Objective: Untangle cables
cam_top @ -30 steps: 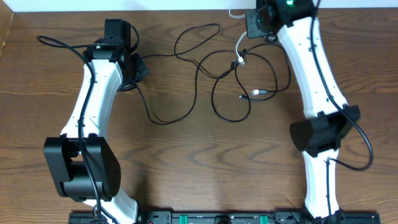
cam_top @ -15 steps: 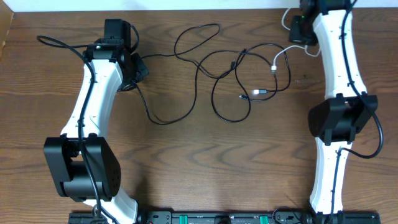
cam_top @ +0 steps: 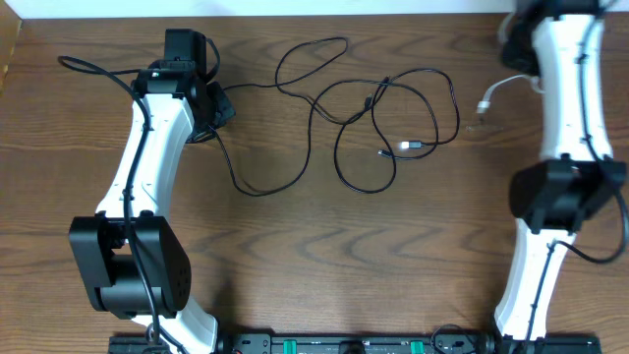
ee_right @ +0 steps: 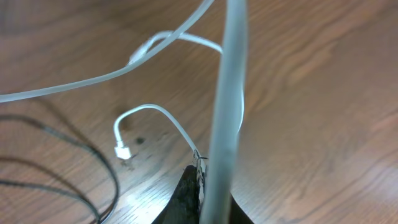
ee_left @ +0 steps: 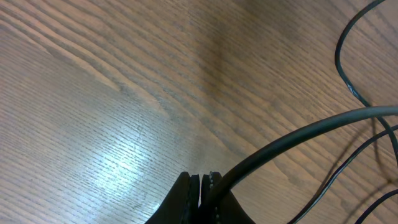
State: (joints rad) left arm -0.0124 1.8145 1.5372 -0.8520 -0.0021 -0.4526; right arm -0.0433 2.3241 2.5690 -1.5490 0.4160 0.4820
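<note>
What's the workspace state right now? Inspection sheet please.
Surface: brown wood-grain table.
Job's things: black cables looped over each other mid-table; white cable at the right, clear of them, plug end free.
Clutter: nothing seen.
Grippers: left gripper shut on one of the black cables; right gripper shut on the white cable.
Cables: arm wires run along both arms.
Surroundings: black rail at the near edge.

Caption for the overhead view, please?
Right gripper holds the white cable at the right, apart from the looped black cables; left gripper pinches one of them.
</note>
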